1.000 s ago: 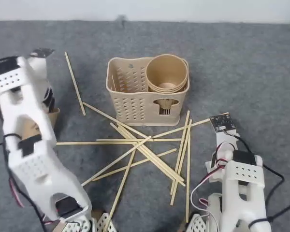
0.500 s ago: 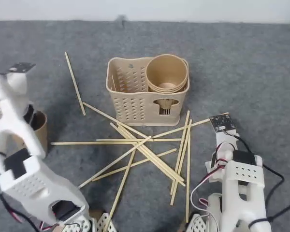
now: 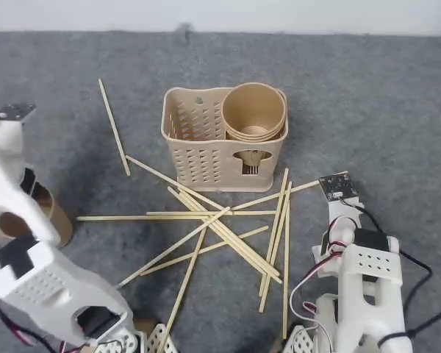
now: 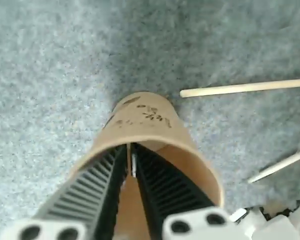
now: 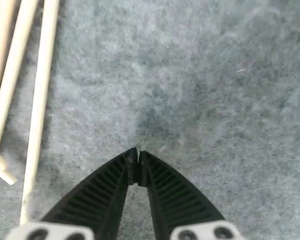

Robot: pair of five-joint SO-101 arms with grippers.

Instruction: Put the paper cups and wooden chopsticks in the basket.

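Pulled paper cup (image 3: 50,213) leftward, farther from basket (image 3: 206,158), over the last second. High view: on its side, basket well off to the right, left arm nearer. Left wrist view: jaws clamped on cup rim, long axis running straight ahead. Right wrist view: jaws together over bare surface (image 5: 215,75), chopsticks (image 5: 35,100) just beside.

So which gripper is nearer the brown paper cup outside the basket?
Left. The left gripper grips the brown paper cup by its rim; the right gripper is over carpet beside wooden chopsticks.
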